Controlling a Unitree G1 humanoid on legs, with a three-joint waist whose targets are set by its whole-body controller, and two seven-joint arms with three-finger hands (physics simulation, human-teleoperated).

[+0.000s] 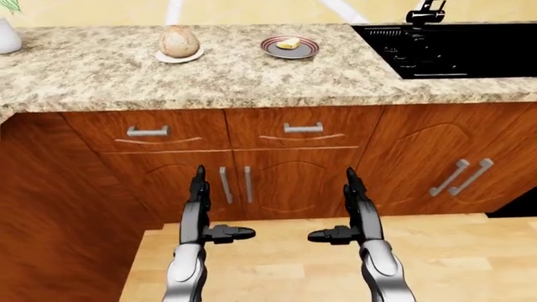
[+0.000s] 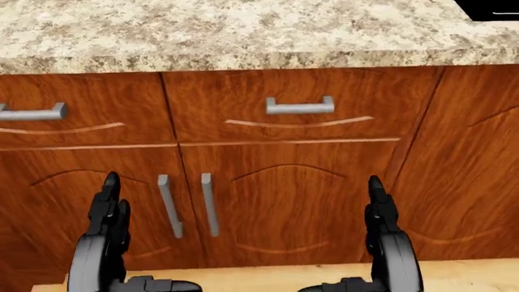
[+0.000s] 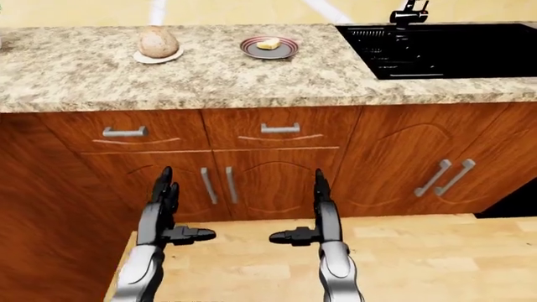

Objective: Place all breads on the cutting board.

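Observation:
A round brown bread loaf (image 1: 179, 41) sits on a small white plate (image 1: 164, 58) on the granite counter (image 1: 101, 75), at the upper left of the left-eye view. To its right, a striped dark plate (image 1: 305, 51) holds a small yellow bread piece (image 1: 289, 43). No cutting board shows in any view. My left hand (image 1: 220, 207) and right hand (image 1: 332, 204) hang low before the cabinet doors, well below the counter. Both are open and empty, with fingers pointing up and thumbs turned inward.
A black sink (image 1: 453, 50) with a faucet (image 1: 425, 11) is set into the counter at the right. Wooden drawers and doors with metal handles (image 1: 303, 128) run under the counter. A wooden side panel (image 1: 50, 207) stands at the left, over a light wood floor (image 1: 285, 267).

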